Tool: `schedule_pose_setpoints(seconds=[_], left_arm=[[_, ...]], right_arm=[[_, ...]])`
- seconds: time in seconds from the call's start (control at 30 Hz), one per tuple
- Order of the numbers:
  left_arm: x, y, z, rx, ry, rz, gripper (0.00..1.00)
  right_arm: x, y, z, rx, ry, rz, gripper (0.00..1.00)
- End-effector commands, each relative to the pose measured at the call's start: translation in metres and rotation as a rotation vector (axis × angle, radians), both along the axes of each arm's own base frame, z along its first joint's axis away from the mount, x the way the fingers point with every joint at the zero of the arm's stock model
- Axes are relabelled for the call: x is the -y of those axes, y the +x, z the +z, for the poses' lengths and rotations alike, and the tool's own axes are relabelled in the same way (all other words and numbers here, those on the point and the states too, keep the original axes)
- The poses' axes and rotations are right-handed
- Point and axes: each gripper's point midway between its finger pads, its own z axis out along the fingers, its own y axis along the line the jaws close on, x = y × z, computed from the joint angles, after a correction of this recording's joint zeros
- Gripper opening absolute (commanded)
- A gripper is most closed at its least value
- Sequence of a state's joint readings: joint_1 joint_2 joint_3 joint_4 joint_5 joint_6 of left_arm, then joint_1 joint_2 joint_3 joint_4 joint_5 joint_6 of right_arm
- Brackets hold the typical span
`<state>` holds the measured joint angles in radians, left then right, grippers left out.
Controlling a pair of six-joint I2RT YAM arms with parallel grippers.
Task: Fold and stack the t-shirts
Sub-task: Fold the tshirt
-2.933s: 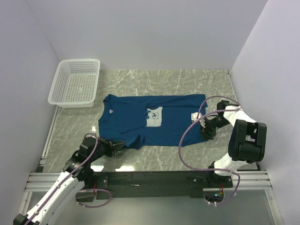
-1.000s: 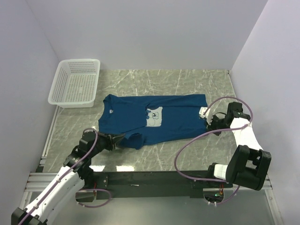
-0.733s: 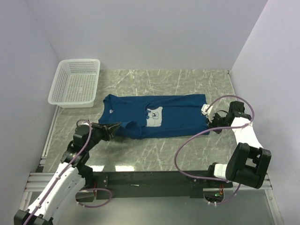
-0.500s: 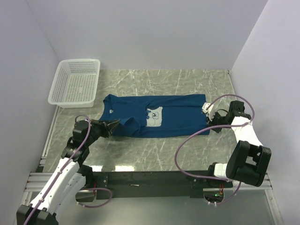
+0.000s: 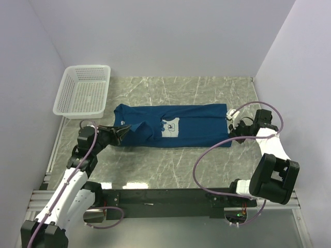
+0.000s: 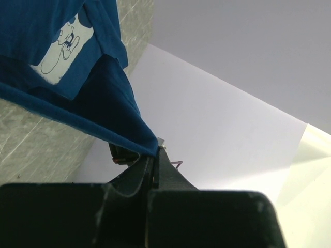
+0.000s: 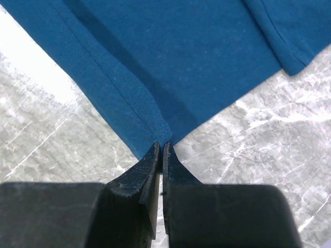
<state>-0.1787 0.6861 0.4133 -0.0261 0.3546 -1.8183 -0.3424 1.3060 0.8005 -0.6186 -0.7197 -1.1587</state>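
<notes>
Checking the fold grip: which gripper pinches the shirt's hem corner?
The right gripper, shut on the hem corner of the t-shirt; the left gripper pinches its collar end, nearer the basket.

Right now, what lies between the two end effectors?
The dark navy-blue cotton t-shirt, which the left end effector and right end effector each pinch; seen in the top view.

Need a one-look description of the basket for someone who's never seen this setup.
Start at the green marbled table and go to its far left corner. The basket sits there: white plastic lattice, rectangular, open-topped, unlike the flat dark blue t-shirt lying to its right.
</notes>
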Motion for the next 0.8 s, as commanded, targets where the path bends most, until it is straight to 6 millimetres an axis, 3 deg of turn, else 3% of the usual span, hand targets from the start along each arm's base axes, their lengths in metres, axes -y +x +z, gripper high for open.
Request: schedule_pose_setpoints(seconds=[0.0, 0.53, 0.77], left_arm=[[0.001, 0.006, 0.034, 0.113, -0.005, -0.022, 0.00], [0.000, 0.038, 0.046, 0.153, 0.045, -0.056, 0.00], [0.001, 0.051, 0.049, 0.154, 0.081, -0.079, 0.00]], right_arm=[[0.011, 0.023, 0.019, 0.072, 0.008, -0.052, 0.00], [0.016, 0.039, 0.023, 0.093, 0.059, -0.146, 0.00], [0.007, 0.033, 0.017, 0.055, 0.086, -0.085, 0.00]])
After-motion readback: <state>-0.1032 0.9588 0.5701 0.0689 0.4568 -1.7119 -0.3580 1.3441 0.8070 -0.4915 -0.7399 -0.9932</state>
